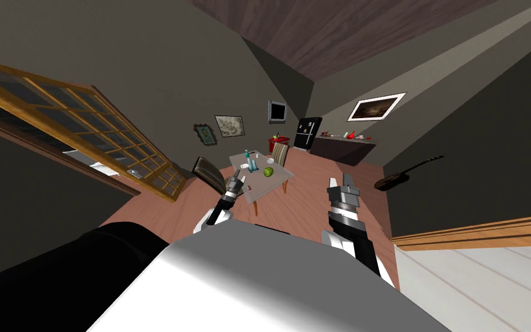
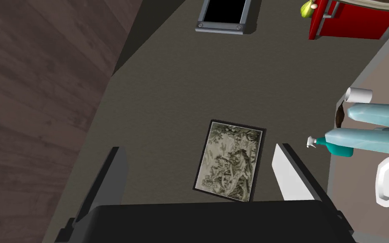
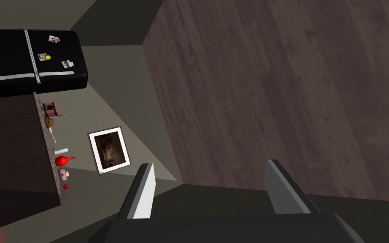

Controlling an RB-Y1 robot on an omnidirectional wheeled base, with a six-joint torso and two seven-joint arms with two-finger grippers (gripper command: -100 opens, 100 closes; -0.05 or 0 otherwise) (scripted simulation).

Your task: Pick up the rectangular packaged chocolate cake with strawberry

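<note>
Left gripper (image 2: 198, 149) hovers at the near left edge of the table (image 1: 270, 183), its fingers spread wide with nothing between them. Off the table's right side, well apart from it and over the floor, the right gripper (image 3: 209, 164) is likewise spread and empty.

Items, from the table's near edge outward:
- A small rectangular package (image 1: 249, 187), dark with red marking, lies flat at the near edge, just beside the left gripper. Its printing is too small to read.
- A green apple (image 1: 268, 172) sits at mid-table.
- Two pale blue bottles (image 1: 251, 162) stand toward the far left side, with a white cup (image 2: 358, 95) near them.
- A striped chair (image 1: 208, 172) stands at the table's left side.
- A second chair (image 1: 280, 153) stands at its far end.
- Beyond the table stand a red cabinet (image 1: 279, 142), a black fridge (image 1: 307, 132) and a dark counter (image 1: 342, 151).
</note>
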